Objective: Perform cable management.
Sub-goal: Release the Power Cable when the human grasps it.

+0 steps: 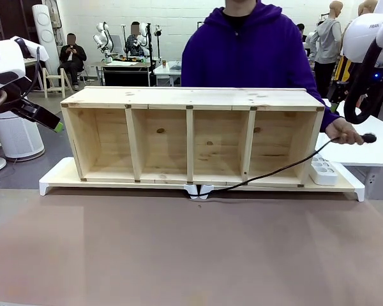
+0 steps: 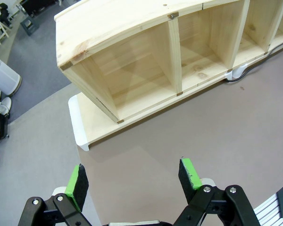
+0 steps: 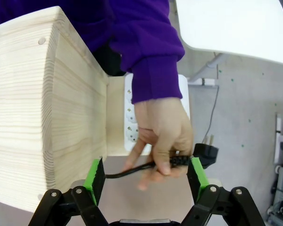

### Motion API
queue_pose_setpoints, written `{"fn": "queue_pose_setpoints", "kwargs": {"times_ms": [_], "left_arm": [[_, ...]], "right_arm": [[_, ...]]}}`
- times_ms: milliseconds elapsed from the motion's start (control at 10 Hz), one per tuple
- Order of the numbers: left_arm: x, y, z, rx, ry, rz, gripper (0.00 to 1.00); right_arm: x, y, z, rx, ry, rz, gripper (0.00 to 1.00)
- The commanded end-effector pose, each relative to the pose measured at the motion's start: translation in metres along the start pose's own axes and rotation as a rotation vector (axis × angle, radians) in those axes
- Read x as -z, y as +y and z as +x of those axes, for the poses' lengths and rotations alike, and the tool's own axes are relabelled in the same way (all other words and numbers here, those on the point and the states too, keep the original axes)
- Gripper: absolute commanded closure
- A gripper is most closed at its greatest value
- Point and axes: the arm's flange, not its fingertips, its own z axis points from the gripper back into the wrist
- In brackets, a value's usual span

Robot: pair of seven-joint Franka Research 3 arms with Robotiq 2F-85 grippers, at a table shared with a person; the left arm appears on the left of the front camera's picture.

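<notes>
- Two robot hands show, each with black links and green pads; the left hand (image 2: 134, 181) hangs over the bare brown bench (image 1: 191, 255), its fingers spread wide with nothing between them
- One right hand (image 3: 146, 176) has its fingers standing wide apart on either side of the person's hand (image 3: 162, 136), gripping nothing; whether a pad touches the plug I cannot tell
- One cable (image 1: 277, 172), thin and black, runs from a small white clip (image 1: 200, 190) at the front edge of the white tray (image 1: 54, 178), rises rightward past the shelf's right end and ends in the person's hand (image 1: 345, 132)
- One round black plug (image 3: 205, 154) sticks out beyond the person's fingers, just beside the right hand's green pad; the cord (image 3: 129, 170) passes between the two pads
- One wooden shelf (image 1: 191, 99) of pale knotty pine lies long-side down on the tray, open toward the robot, with four compartments, all holding nothing
- One white power strip (image 1: 323, 169) with round sockets lies on the tray at the shelf's right end, under the raised cable
- One person in a purple hooded top (image 1: 255, 51) stands behind the shelf at the far side
</notes>
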Motion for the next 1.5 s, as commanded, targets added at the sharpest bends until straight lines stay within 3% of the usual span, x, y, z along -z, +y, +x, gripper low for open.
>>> {"fn": "queue_pose_setpoints", "kwargs": {"times_ms": [0,1400], "left_arm": [[0.0015,-0.0006,0.0019,-0.010,-0.014,-0.003,0.00],[0.0015,-0.0006,0.0019,-0.010,-0.014,-0.003,0.00]], "right_arm": [[0.0009,-0.0001,-0.0004,0.000,0.005,0.000,0.10],[0.0009,-0.0001,-0.0004,0.000,0.005,0.000,0.10]]}}
